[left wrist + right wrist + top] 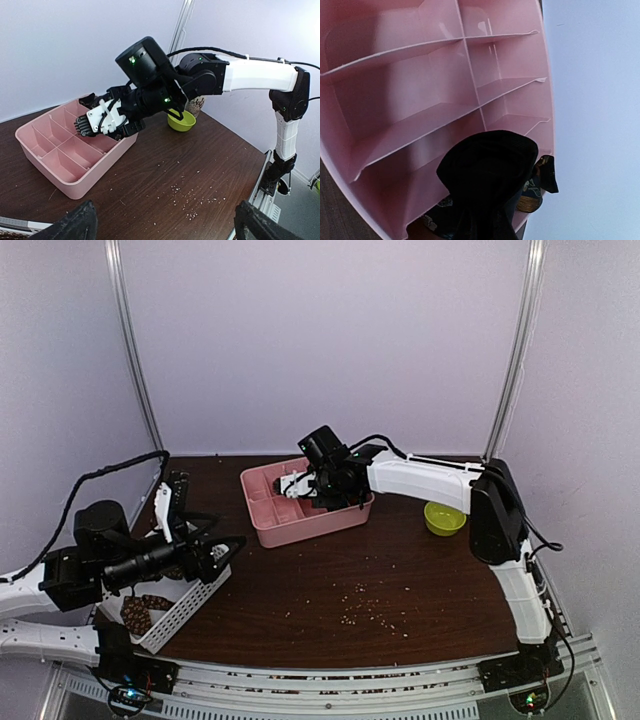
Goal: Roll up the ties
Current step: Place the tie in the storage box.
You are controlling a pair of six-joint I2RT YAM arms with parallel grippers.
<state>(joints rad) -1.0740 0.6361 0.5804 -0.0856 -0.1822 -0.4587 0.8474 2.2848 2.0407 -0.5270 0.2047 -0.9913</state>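
Note:
My right gripper [295, 485] hangs over the pink divided tray [300, 530] and appears shut on a coiled plain black tie [490, 170], which hides its fingers in the right wrist view. The coil sits just above a near compartment of the tray [410, 75]. Dark patterned fabric shows right beneath it. The left wrist view shows this gripper [97, 125] with dark fabric over the tray [75, 185]. My left gripper [225, 548] is open and empty above the white basket [185, 605], which holds brown patterned ties [135, 612].
A green bowl [444, 518] stands right of the tray and also shows in the left wrist view [181, 121]. Small light crumbs [370, 610] are scattered on the dark wood table in front. White walls close in the back and sides.

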